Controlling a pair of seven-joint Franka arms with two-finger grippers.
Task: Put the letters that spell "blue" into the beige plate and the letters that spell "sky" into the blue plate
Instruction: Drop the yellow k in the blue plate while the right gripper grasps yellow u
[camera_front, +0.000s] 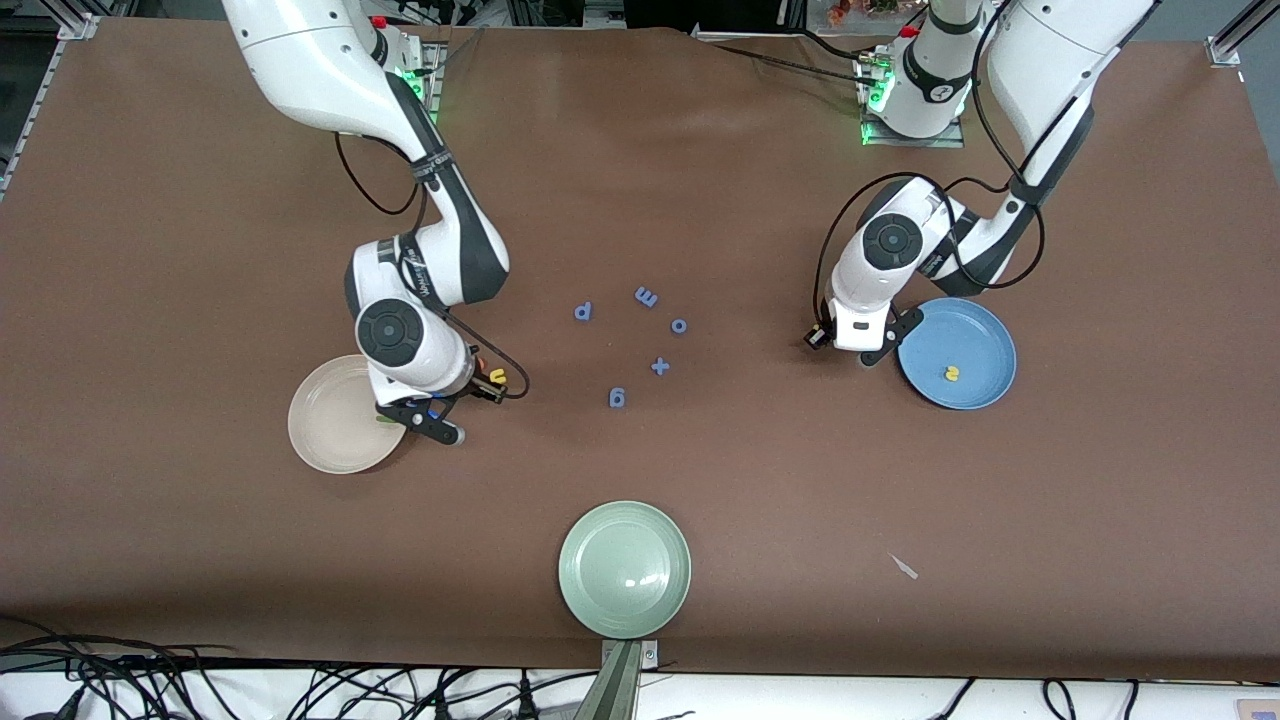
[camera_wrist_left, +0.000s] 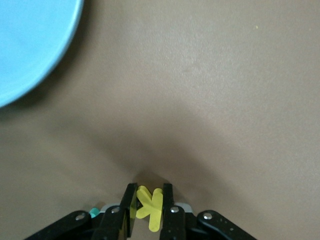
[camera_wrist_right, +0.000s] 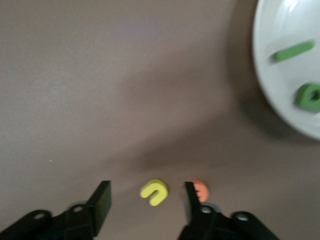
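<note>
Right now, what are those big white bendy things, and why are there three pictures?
They are two robot arms sorting foam letters. One picture looks down from a high camera; the others come from cameras on each wrist. The left gripper is beside the blue plate, pinching a yellow k. A yellow letter already lies in that plate. The right gripper is open over a yellow u, with an orange e beside it. The beige plate holds two green letters. Blue letters and a green plate lie mid-table.

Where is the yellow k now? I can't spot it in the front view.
The yellow k is pinched in the left gripper, down at the table beside the blue plate.
</note>
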